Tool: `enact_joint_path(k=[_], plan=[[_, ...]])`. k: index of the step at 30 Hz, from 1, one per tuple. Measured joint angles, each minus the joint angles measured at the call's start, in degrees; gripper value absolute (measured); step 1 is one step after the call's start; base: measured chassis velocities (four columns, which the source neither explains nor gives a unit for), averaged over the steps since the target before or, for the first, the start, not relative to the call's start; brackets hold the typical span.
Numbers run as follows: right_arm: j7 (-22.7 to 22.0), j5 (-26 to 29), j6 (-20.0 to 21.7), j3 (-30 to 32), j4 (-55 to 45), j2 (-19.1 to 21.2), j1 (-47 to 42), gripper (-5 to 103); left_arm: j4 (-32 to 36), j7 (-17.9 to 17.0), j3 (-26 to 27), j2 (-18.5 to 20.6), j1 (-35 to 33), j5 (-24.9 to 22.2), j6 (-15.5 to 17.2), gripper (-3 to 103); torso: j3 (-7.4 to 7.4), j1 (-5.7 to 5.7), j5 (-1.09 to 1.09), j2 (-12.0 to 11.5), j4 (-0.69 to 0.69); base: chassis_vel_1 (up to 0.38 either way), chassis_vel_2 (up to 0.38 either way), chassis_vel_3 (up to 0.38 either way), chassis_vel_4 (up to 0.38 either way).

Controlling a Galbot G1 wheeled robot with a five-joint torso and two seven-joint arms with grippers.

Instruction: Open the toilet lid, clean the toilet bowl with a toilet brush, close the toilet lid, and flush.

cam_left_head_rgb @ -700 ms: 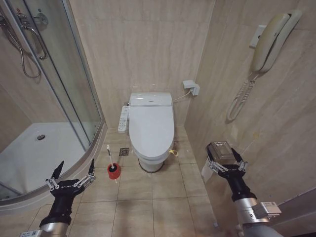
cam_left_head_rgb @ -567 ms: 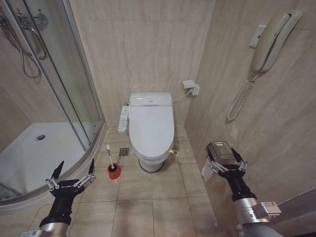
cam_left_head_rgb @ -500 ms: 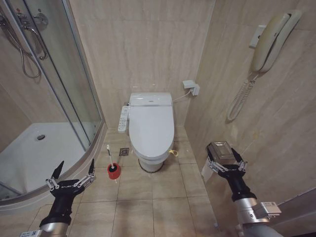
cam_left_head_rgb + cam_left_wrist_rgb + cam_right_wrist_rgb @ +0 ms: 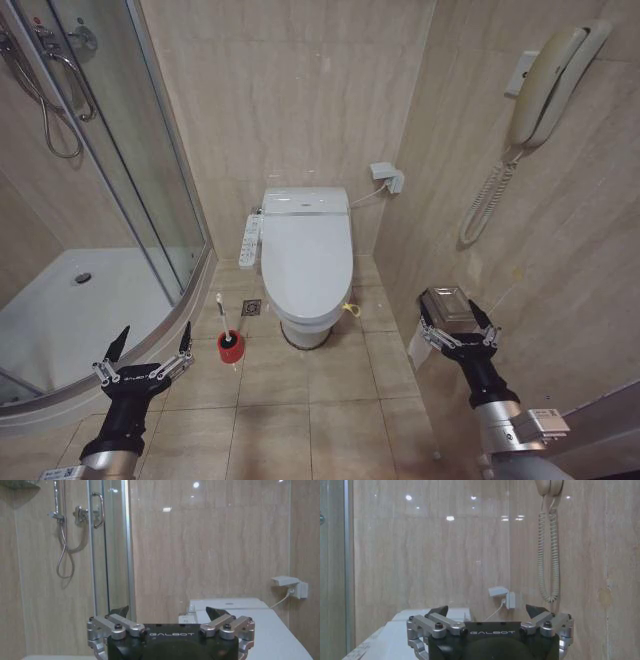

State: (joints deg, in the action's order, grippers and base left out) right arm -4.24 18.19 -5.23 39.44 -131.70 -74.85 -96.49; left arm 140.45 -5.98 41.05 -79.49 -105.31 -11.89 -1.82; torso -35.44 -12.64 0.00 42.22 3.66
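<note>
nothing differs from the earlier head pictures: both arms and every object sit exactly where they were. the large white glossy oval toilet lid [image 4: 306, 262] lies shut over the white ceramic floor-standing toilet bowl [image 4: 304, 330], which stands against the beige tiled back wall, with its white side control panel [image 4: 249, 243] on the robot's left. the slim white-handled toilet brush [image 4: 224, 318] stands upright in its small round red holder cup [image 4: 231, 347] on the tiled floor, just beside the bowl's base on the left and near the curved glass shower enclosure [image 4: 120, 180]. the left claw [image 4: 146, 355] hangs low at the left, near the brush but apart from it, its fingers spread wide and holding nothing. the right claw [image 4: 459, 322] hangs low at the right by the side wall, just in front of a metal paper holder [image 4: 447, 303], also spread wide and empty. a cream wall telephone [image 4: 550, 80] with a coiled cord hangs above it.
</note>
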Motion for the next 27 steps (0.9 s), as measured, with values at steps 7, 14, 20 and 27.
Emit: enact_joint_path(k=[7, 14, 20, 27], plan=[[0.77, -0.97, 1.21, 0.05, 0.29, -1.33, 0.04, 100, 0.00, 0.00, 0.00, 0.00, 0.00, 0.00, 0.00, 100, 0.00, 0.00, -0.02, 0.00, -0.01, 0.000, 0.000, 0.000, 0.000], [7.49, -10.67, 12.45, 0.38, 3.15, -13.05, 0.48, 100, 0.00, 0.00, 0.00, 0.00, 0.00, 0.00, 0.00, 100, 0.00, 0.00, 0.01, 0.00, 0.01, 0.000, 0.000, 0.000, 0.000], [8.59, -9.70, 14.63, 0.39, -0.10, -14.65, -0.01, 100, 0.00, 0.00, 0.00, 0.01, 0.00, 0.00, 0.00, 100, 0.00, 0.00, 0.02, 0.00, 0.00, 0.000, 0.000, 0.000, 0.000], [11.16, -5.19, 15.51, -0.47, -7.92, -12.62, -1.84, 100, 0.00, 0.00, 0.00, 0.01, 0.00, 0.00, 0.00, 100, 0.00, 0.00, -0.01, 0.00, 0.01, 0.000, 0.000, 0.000, 0.000]])
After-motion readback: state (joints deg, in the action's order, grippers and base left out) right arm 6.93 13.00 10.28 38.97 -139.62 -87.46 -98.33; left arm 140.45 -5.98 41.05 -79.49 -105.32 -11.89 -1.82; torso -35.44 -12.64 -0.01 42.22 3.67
